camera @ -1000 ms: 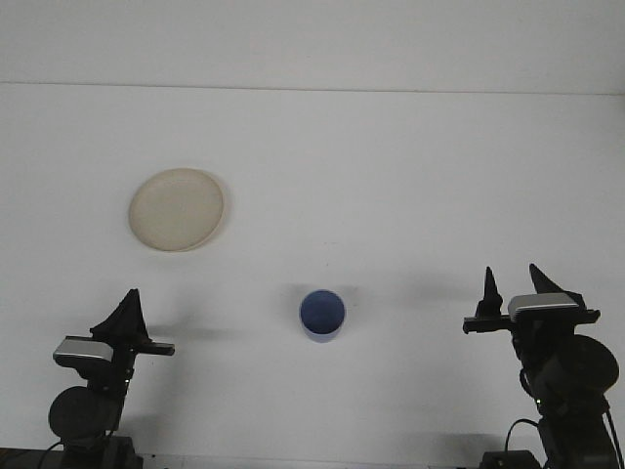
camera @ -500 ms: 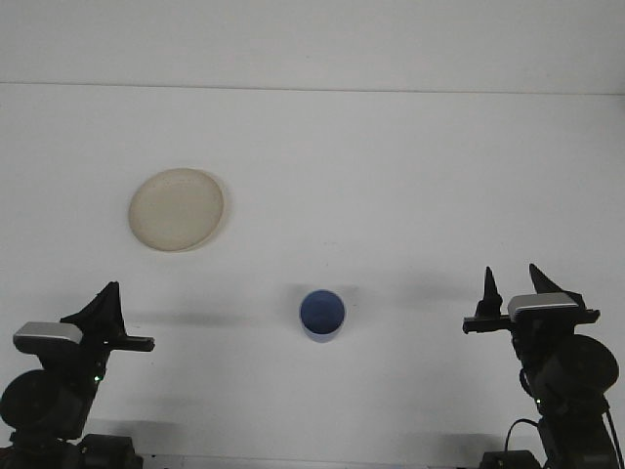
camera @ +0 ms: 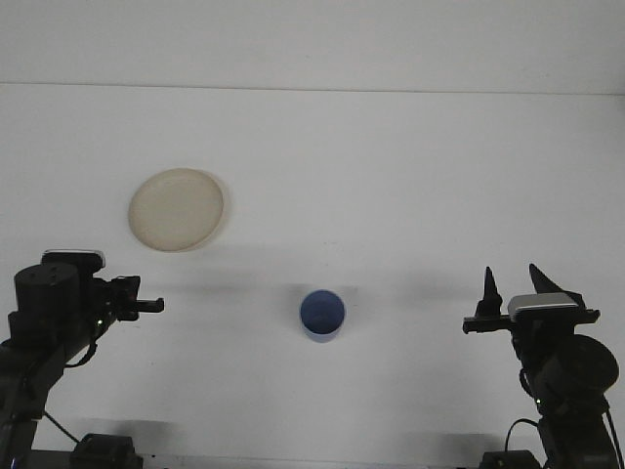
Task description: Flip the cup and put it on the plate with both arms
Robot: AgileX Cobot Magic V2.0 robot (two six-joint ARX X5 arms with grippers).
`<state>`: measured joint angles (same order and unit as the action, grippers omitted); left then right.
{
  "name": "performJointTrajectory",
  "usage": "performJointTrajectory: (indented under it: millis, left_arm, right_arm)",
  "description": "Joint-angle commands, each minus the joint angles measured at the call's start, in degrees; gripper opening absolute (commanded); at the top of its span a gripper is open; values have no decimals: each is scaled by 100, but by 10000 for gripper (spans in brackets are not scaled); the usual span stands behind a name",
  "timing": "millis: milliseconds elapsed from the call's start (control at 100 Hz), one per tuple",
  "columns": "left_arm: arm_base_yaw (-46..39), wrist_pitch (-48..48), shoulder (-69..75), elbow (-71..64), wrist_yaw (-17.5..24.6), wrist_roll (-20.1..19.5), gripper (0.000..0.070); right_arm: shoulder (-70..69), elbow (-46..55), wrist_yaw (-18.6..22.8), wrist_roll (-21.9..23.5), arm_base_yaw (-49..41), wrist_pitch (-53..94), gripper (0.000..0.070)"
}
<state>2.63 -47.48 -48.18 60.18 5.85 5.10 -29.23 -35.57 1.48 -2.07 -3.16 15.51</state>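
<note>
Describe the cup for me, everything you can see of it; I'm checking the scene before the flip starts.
The cup is small, round and blue, with a paler rim, and looks like plastic. From this high view only a flat blue disc inside the rim shows, so I cannot tell whether that is its inside or its base. It stands alone on the white table, near the front middle, between the two arms. Nothing touches it. The plate lies apart, further back to the left.

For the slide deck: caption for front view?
Round beige plate and blue cup on white table, both arms apart.
</note>
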Motion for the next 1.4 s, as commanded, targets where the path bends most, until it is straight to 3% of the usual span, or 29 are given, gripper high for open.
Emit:
performJointTrajectory:
  millis: [0, 610, 660, 760, 820, 1110, 1390]
  left_arm:
    - [0, -133, -151, 118, 17, 15, 13]
    - [0, 387, -234, 118, 15, 15, 26]
    - [0, 385, -234, 118, 15, 17, 90]
    - [0, 382, -234, 118, 15, 37, 319]
    - [0, 374, -234, 118, 15, 35, 387]
    - [227, 131, -415, 339, 74, 35, 388]
    - [1534, 109, -1488, 1228, 538, 210, 386]
  right_arm:
    - [-7, -35, 0, 79, -9, -74, 446]
    - [-7, -35, 0, 79, -9, -74, 446]
    - [-7, -35, 0, 79, -9, -74, 446]
    - [-7, -35, 0, 79, -9, -74, 446]
    - [-7, -35, 0, 79, -9, -74, 446]
    - [-7, -35, 0, 79, -9, -74, 446]
    - [-7, -35, 0, 79, -9, -74, 446]
